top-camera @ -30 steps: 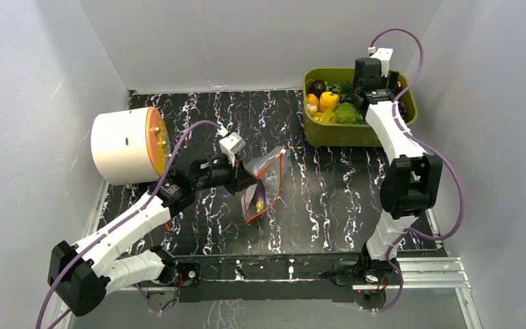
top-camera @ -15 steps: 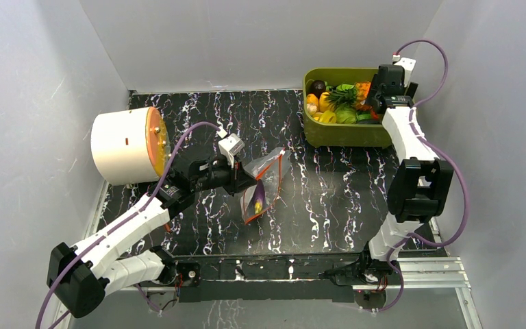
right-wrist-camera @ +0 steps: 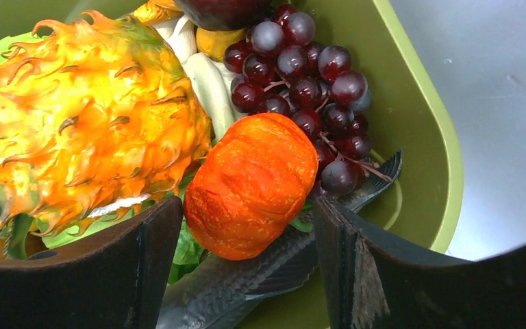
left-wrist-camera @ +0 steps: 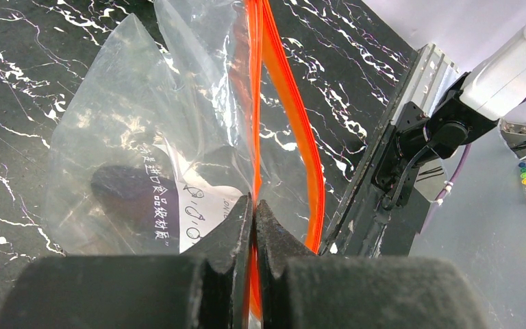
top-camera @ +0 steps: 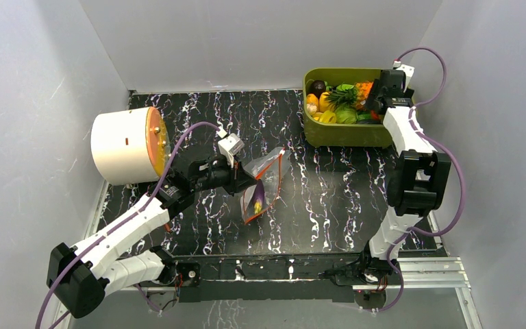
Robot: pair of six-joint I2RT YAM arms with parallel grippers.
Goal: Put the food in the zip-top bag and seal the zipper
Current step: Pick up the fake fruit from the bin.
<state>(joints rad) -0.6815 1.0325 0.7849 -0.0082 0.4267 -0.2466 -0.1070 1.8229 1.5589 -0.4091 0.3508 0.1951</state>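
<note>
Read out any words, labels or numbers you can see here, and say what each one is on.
"食品级" (my best reading, tilted): on the clear film of the zip-top bag, left wrist view; its other characters and small symbols are too blurred to read.
No other text in any view.

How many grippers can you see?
2. The left gripper pinches the zip-top bag at its zipper; the right gripper hangs open above the orange-red round piece in the green bin.
</note>
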